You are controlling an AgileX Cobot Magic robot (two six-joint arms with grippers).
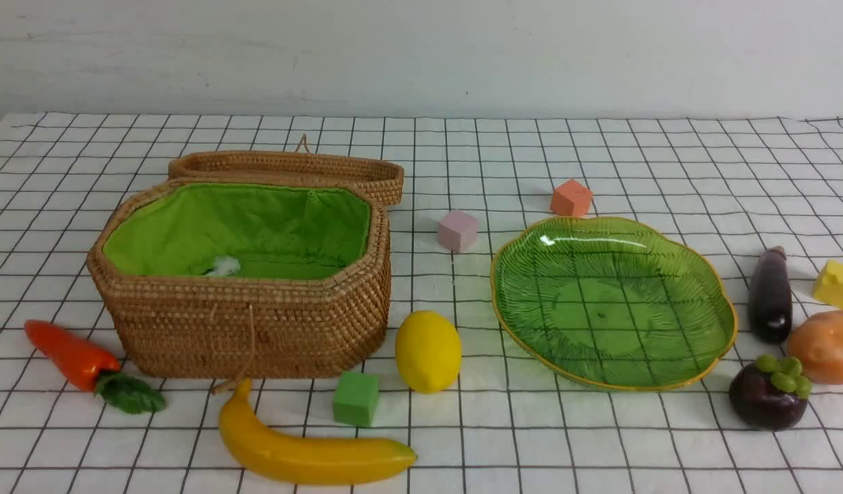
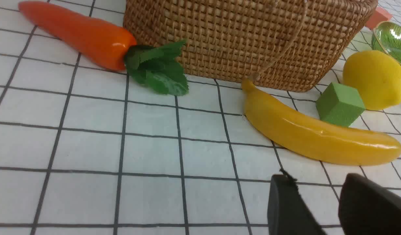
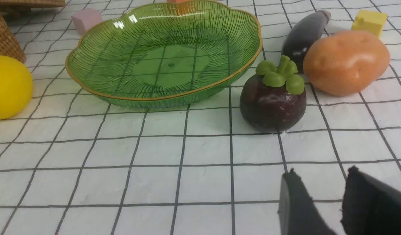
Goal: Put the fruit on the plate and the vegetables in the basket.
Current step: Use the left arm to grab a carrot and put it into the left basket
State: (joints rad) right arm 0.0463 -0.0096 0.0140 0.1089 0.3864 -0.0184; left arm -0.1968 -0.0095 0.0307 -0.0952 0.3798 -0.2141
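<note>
The open basket (image 1: 257, 322) stands at the left and the empty green plate (image 1: 614, 302) at the right. The banana (image 1: 305, 453) and lemon (image 1: 428, 351) lie in front of the basket, and the carrot (image 1: 71, 353) lies to its left. The mangosteen (image 1: 768, 394), potato (image 1: 826, 346) and eggplant (image 1: 770, 295) sit right of the plate. My left gripper (image 2: 318, 178) is open and empty, just short of the banana (image 2: 318, 137). My right gripper (image 3: 321, 172) is open and empty, a little short of the mangosteen (image 3: 272, 101). Neither gripper shows in the front view.
The basket's lid (image 1: 291, 168) leans behind it. Foam cubes lie about: green (image 1: 356, 399) between banana and lemon, pink (image 1: 457, 231) and orange (image 1: 570, 199) behind the plate, yellow (image 1: 837, 283) at the far right. A white wall closes off the back of the checked cloth.
</note>
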